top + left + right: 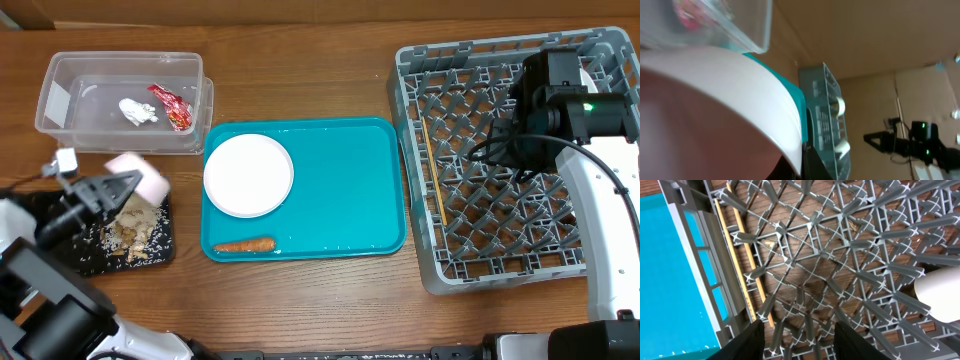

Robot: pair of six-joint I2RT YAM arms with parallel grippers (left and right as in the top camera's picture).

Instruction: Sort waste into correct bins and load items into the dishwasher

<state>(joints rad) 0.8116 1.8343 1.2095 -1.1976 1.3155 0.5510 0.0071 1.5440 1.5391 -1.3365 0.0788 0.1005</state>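
My left gripper (118,190) is closed on the rim of a white bowl (140,176). I hold the bowl tipped just above the black tray (166,262), where the food scraps (130,236) lie in a heap. In my left wrist view the bowl fills about the left half of the picture, and I can see just the tips of my own fingers there.

I think the bowl must go next onto the teal tray. The grey rack (420,252) is far off to my right, at the other end of the table. The teal tray (350,200) lies between us, with the white plate (248,175) and the carrot (245,244) on it. The carrot lies sideways along the near edge of the tray. I would have to carry the bowl high over all of that to reach the rack.

My right gripper (800,326) is much nearer. It hangs over the rack, fingers partly open, holding nothing. The chopsticks (742,270) lie flat along the rack's left wall, running front to back. There is plenty of open room among the prongs in the middle.

The clear tub (60,70) sits just behind my left gripper, so I should not swing that way.
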